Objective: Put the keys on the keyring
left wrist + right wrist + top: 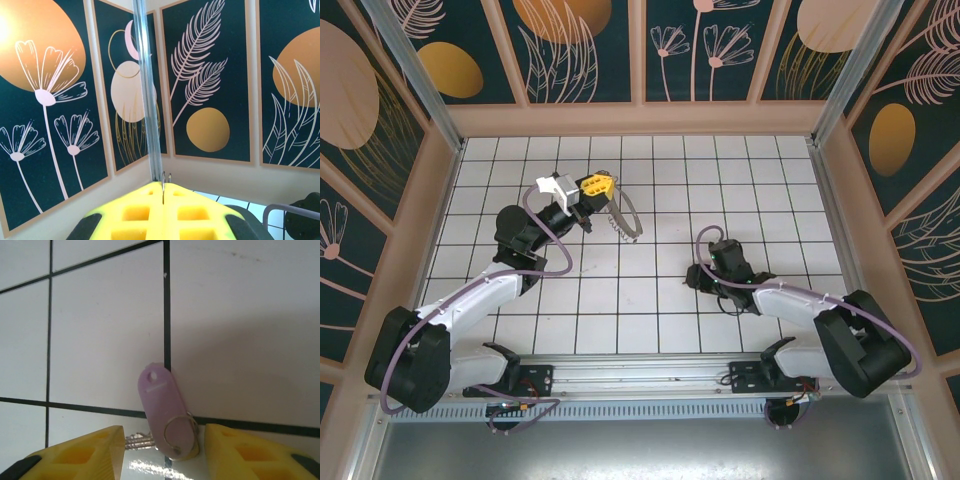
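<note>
On the right side of the white tiled counter (620,300), the right claw (164,442) is pointing down with its yellow fingers (80,460) released and standing apart. It is straddling the keys (165,415), which are lying flat on the tiles: a lilac tag (159,395), a small metal ring (176,421) and a silvery blade (137,441). Farther left and well apart from them, the left claw (598,185) is clenching the keyring (625,222), pinching its thin wire while the grey loop is hanging beside it.
</note>
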Controlling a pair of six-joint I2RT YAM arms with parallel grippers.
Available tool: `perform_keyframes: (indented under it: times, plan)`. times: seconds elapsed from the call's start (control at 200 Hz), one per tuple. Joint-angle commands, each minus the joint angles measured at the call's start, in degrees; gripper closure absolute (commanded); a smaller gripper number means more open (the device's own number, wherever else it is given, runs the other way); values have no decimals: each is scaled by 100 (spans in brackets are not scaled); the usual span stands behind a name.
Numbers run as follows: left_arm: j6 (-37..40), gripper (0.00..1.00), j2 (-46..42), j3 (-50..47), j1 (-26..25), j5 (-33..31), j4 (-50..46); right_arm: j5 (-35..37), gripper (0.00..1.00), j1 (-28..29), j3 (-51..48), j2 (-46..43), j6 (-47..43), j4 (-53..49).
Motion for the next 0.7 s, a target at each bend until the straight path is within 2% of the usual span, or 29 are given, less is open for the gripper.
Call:
perform_keyframes:
  times: [0.0, 0.095, 0.345, 0.696]
  plan:
    - [-57, 100, -62, 13, -30, -45, 310, 926, 56, 214, 373, 49, 320, -650]
    - [-66, 100, -49, 0, -31, -36, 333, 1157, 57, 288, 472, 117, 384, -726]
    - [-62, 100, -59, -14, -30, -46, 338, 1145, 65, 303, 616, 324, 351, -644]
    - [-91, 100, 43, -10, -31, -49, 420, 1135, 65, 410, 692, 582, 291, -617]
